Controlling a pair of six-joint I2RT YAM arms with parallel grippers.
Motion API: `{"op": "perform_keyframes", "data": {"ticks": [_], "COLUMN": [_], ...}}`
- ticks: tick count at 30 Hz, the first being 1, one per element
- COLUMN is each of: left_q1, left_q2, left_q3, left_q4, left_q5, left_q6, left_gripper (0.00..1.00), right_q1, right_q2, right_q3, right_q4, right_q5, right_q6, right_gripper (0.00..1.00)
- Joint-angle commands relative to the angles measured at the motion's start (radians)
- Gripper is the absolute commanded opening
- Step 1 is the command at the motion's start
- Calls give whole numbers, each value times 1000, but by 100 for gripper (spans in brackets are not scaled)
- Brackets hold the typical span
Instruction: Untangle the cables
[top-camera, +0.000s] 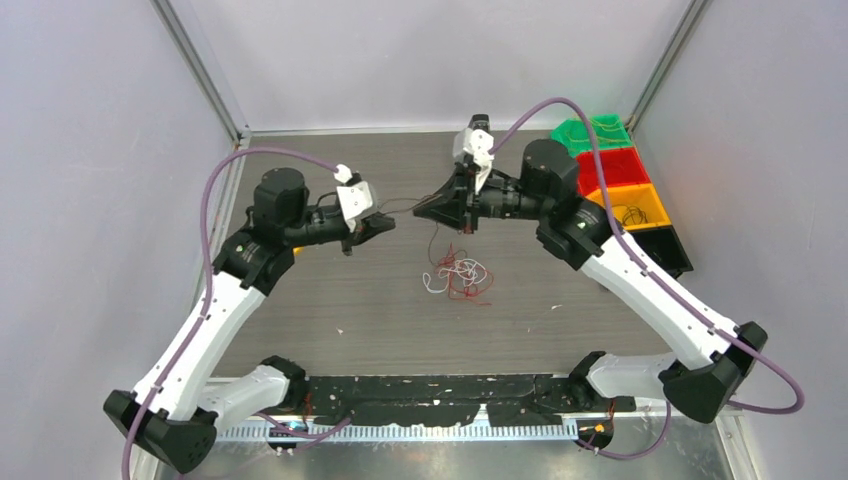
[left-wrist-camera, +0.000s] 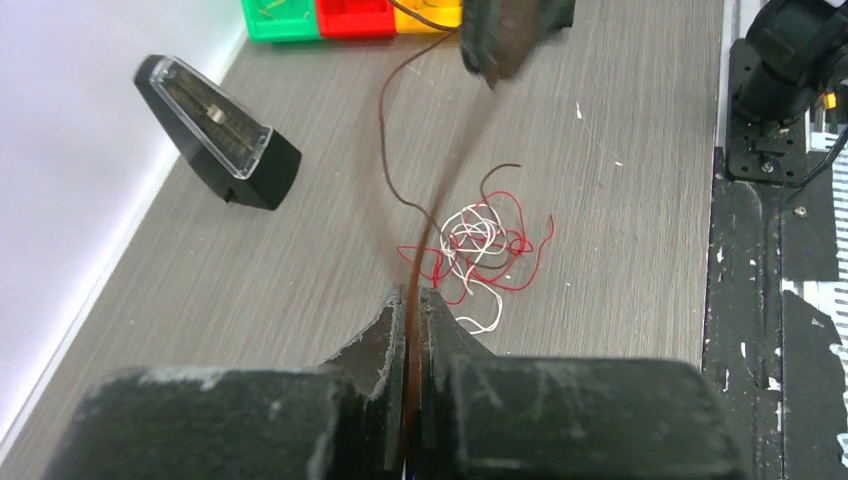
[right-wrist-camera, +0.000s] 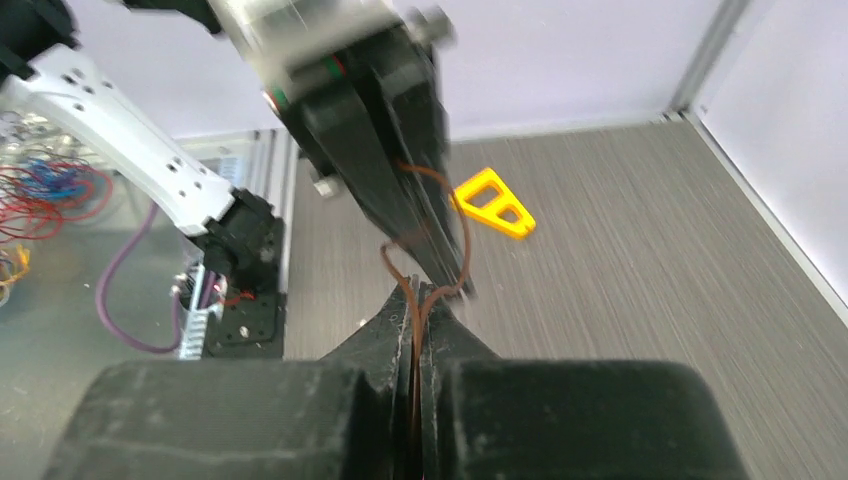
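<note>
The cables are a small tangle (top-camera: 460, 275) of red, white and dark brown wires lying on the table between the arms, also seen in the left wrist view as the tangle (left-wrist-camera: 482, 245). One dark brown cable (top-camera: 404, 206) is stretched in the air above it. My left gripper (top-camera: 385, 225) (left-wrist-camera: 412, 295) is shut on one end of it. My right gripper (top-camera: 422, 208) (right-wrist-camera: 420, 295) is shut on the other part, where the brown cable (right-wrist-camera: 466, 240) loops out of the jaws. A thin strand (left-wrist-camera: 381, 120) hangs from the right gripper towards the tangle.
A row of bins stands at the back right: green (top-camera: 595, 133), red (top-camera: 612, 165), yellow (top-camera: 630, 205) with dark wires in it, and black (top-camera: 660, 248). A black wedge-shaped block (left-wrist-camera: 220, 135) lies by the back wall. A yellow triangular piece (right-wrist-camera: 492, 203) lies on the table.
</note>
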Motion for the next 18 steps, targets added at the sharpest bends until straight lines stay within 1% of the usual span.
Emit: {"op": "perform_keyframes", "data": {"ticks": [1,2,3,4,5,6,7,8,11,14,15,18], "left_q1": [42,45,45,45,45,45,44,44,39,36,35,30], "left_q2": [-67,-70,-69,-67,-59,-50,-36,-23,12,32,35,46], "left_q3": [58,69,80,94,109,128,149,169,222,254,265,283], "left_q4": [14,-9,-38,-61,-83,-105,-139,-162,-203,-225,-239,-265], "left_q5": [70,74,80,88,96,105,114,126,152,139,136,86], "left_q6": [-45,-37,-23,-13,-9,-3,-2,-2,-3,-3,9,30], "left_gripper": [0,0,0,0,0,0,0,0,0,0,0,0], "right_q1": [-106,-137,-155,-159,-161,-162,-162,-161,-129,-93,-78,-60], "right_q2": [-88,-101,-106,-112,-113,-115,-115,-113,-92,-37,-17,15], "right_q3": [-38,-44,-49,-39,-29,-4,10,40,98,173,184,237], "right_q4": [-151,-194,-289,-340,-432,-467,-510,-520,-486,-438,-396,-332], "right_q5": [-11,-15,-17,-18,-24,-27,-32,-39,-46,-56,-59,-114], "right_q6": [-67,-129,-214,-263,-340,-367,-392,-398,-351,-285,-239,-163], "right_gripper": [12,33,46,69,76,89,96,98,95,95,95,95]}}
